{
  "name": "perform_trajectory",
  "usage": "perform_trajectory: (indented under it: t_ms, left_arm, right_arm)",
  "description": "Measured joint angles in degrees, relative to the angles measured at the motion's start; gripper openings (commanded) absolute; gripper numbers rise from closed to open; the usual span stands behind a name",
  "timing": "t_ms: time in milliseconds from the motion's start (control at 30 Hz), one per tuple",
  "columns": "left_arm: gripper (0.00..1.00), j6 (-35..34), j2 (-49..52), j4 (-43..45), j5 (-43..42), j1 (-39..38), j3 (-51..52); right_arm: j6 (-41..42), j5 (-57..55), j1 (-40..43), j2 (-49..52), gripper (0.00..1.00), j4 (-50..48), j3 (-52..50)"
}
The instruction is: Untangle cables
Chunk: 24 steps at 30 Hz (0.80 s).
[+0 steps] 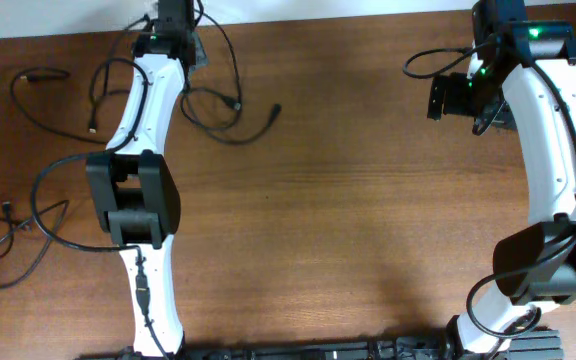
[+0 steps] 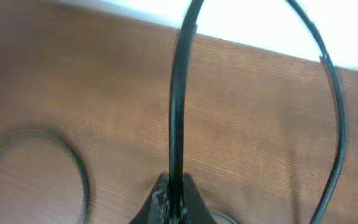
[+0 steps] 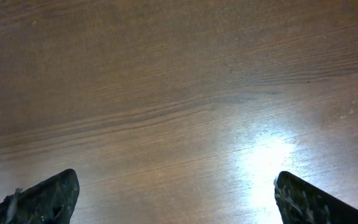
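Observation:
Several thin black cables lie at the table's far left. One loops (image 1: 211,108) below my left gripper and ends in a plug (image 1: 276,110). Another (image 1: 36,76) lies at the far left edge, and a third (image 1: 10,232) lies lower left. My left gripper (image 1: 174,22) is at the table's back edge. In the left wrist view its jaws (image 2: 174,200) are shut on a black cable (image 2: 178,112) that rises away from them, with another strand arcing to the right (image 2: 337,124). My right gripper (image 1: 450,97) is open and empty over bare wood, its fingers wide apart in the right wrist view (image 3: 179,202).
A thicker black arm cable (image 1: 43,205) loops out to the left of the left arm's elbow. The wooden table (image 1: 348,200) ends against a white wall at the back. The right arm's base (image 1: 528,290) stands at the front right.

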<state>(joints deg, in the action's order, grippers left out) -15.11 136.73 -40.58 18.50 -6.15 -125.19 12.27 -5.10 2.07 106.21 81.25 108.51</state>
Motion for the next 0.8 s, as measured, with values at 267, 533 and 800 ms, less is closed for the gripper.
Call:
perform_trajectory:
  t_ms: [267,533,800]
  left_arm:
    - [0.00,22.7,0.0,-4.8,-4.4,1.6,-0.2]
    - [0.99,12.4,-2.5,-19.4,-6.7,4.5,-1.1]
    - [0.99,1.4,-29.7,-33.5,-13.3,5.2,-2.8]
  right_arm:
    - [0.0,0.0,0.0,0.0,0.99,0.0,0.0]
    - [0.0,0.0,0.0,0.0,0.99,0.0,0.0]
    - [0.0,0.0,0.0,0.0,0.99,0.0,0.0]
